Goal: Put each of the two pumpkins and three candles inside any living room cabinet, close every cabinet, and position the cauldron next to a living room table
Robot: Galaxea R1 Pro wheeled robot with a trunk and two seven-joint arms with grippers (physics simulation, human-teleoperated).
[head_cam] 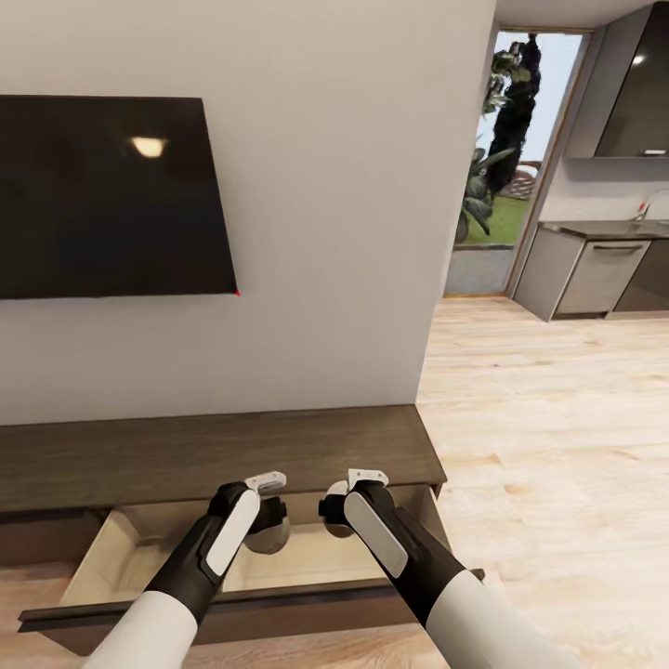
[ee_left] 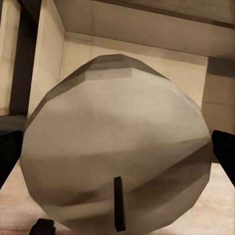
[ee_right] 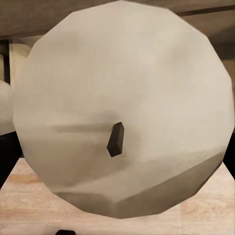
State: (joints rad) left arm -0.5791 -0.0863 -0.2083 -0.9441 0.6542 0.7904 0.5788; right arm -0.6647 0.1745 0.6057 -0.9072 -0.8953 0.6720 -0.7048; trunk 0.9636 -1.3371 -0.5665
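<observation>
Both arms reach down into the open drawer (head_cam: 130, 548) of the cabinet (head_cam: 214, 451) below the wall television (head_cam: 111, 195). The left claw (ee_left: 117, 147) is clamped on a candle (ee_left: 117, 152), its dark fingertips (ee_left: 10, 156) pressing either side of the tan cylinder, wick facing the wrist camera. The right claw (head_cam: 339, 506) likewise holds a second candle (ee_right: 122, 107). No writing or labels are legible anywhere.

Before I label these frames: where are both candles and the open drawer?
Left candle (ee_left: 117, 142), left wrist view, its flat top.
Right candle (ee_right: 122, 107), right wrist view, its flat top.
Open drawer (head_cam: 251, 609), head view, front panel.
</observation>
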